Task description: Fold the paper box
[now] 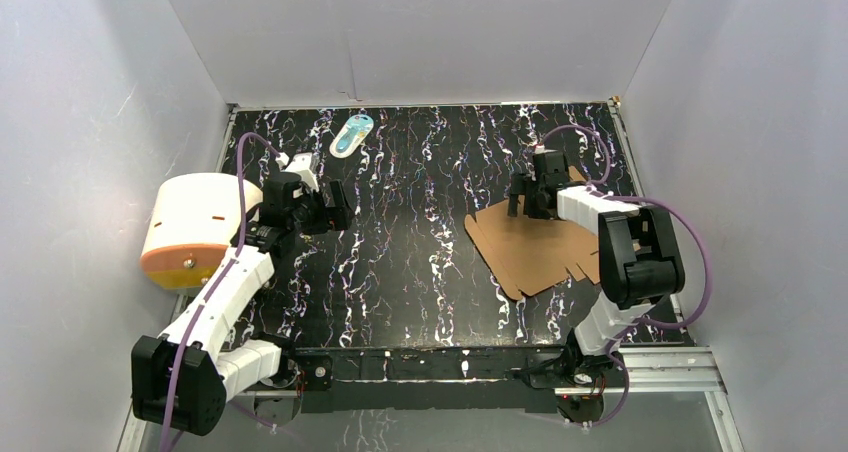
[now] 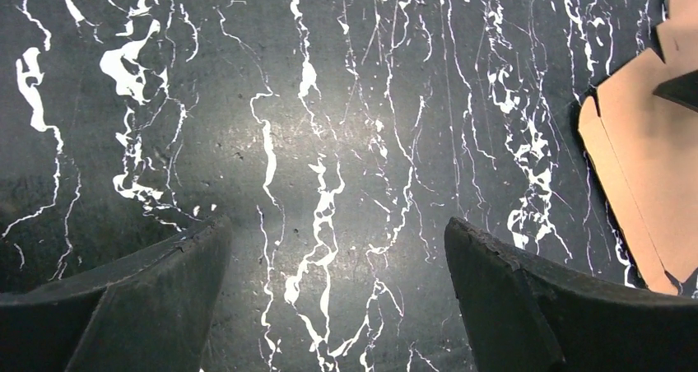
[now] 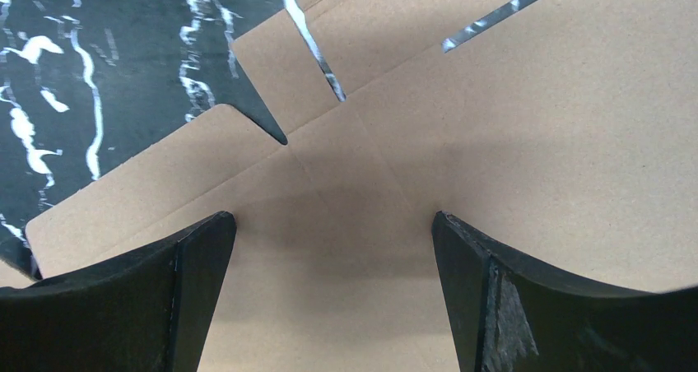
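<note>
My left end effector (image 2: 337, 228) and right end effector (image 3: 333, 224) both gape apart; I'd pinch the paper box (image 3: 510, 158) flap at ten o'clock, beside its crease.

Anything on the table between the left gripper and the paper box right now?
Nothing: only bare black marbled table separates the left gripper from the paper box. The top external view shows the whole stretch, and the left wrist view agrees.
</note>
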You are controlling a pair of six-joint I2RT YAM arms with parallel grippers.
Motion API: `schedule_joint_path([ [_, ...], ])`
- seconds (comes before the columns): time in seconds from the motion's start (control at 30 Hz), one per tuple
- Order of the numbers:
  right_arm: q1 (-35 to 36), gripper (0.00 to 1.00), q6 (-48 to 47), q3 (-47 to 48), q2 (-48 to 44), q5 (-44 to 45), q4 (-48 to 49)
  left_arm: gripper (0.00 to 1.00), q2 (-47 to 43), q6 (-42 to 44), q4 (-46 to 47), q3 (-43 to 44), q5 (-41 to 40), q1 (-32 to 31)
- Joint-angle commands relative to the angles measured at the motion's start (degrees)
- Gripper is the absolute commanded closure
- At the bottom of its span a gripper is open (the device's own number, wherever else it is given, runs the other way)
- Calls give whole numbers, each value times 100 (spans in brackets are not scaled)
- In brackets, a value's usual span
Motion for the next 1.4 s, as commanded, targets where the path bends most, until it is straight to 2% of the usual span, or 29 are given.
schedule_joint_path([
  [0.0, 332, 1, -17, 279, 170, 22, 234, 2, -145, 67, 116, -95, 285, -37],
  [0.23, 1257, 1, -363, 311, 454, -109, 224, 2, -142, 68, 155, -112, 398, -36],
  [0.47, 2341, 1, -660, 189, 234, -814, 634, 2, -99, 46, 151, -112, 451, -36],
  [0.67, 3134, 1, -941, 416, 240, -1309, 615, 2, -76, -22, 155, -103, 437, -35],
  [0.93, 4013, 1, -1289, 983, 498, -1496, 238, 2, -116, -315, 39, -62, 29, -23],
  [1.03, 4028, 1, -1304, 1012, 229, -1493, 219, 2, -71, -433, 37, -60, 65, -28],
  [1.17, 3892, 1, -1306, 933, -174, -807, 97, 2, 159, -792, 102, 5, 477, -27],
  [1.37, 2728, 1, -641, 400, -767, -435, 49, 2, 937, -1259, 221, 346, 1118, -56],
])
